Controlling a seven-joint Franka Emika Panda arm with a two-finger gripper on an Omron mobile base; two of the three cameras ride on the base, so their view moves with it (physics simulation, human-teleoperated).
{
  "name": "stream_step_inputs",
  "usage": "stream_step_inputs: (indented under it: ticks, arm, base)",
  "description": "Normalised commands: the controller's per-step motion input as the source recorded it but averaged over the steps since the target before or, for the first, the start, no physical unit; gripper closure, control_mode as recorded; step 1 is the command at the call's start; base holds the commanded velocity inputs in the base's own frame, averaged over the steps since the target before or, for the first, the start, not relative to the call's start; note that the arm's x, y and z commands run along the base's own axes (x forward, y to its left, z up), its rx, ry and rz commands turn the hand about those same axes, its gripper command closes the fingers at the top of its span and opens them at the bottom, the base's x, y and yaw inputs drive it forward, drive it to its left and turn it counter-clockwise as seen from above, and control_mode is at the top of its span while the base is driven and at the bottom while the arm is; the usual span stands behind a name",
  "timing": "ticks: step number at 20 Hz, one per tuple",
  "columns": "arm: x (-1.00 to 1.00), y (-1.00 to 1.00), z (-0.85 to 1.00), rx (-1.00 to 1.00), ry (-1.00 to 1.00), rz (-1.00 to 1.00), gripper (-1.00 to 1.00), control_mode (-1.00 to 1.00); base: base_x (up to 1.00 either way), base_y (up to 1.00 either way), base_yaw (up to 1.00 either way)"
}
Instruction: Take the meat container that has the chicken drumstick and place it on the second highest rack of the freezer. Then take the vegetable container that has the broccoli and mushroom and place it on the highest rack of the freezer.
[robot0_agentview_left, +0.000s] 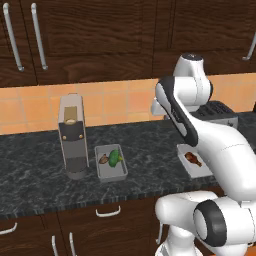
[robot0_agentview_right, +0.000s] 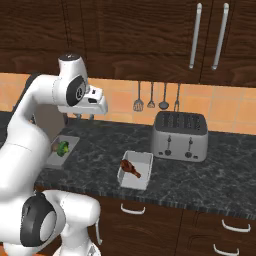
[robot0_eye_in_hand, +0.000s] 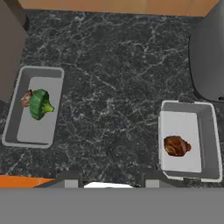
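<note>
No readable text, labels, brands or numbers anywhere

Even, soft light reaches me everywhere; my worktop (robot0_eye_in_hand: 113, 78) shows faint shadows, no glare, slightly coarse rendering.

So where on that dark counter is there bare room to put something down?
The widest bare patch lies between the broccoli tray and the drumstick tray. There is also room in front of the toaster, right of the drumstick tray. It is crowded where the coffee machine stands close beside the broccoli tray.
</note>
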Motion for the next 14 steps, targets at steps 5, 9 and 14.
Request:
stream_step_inputs:
  ticks: [5,9,14]
  arm:
    - [-0.33,-0.33,-0.44,0.01,0.14,-0.12,-1.00,-1.00]
    - [-0.55,-1.00,-0.93,0.20,0.22,-0.45,-1.00,-1.00]
    - [-0.06,-1.00,-0.98,0.19,0.26,-0.53,-1.00,-1.00]
  base:
    - [0.00,0.00,0.00]
    - [0.00,0.00,0.00]
    - [0.00,0.00,0.00]
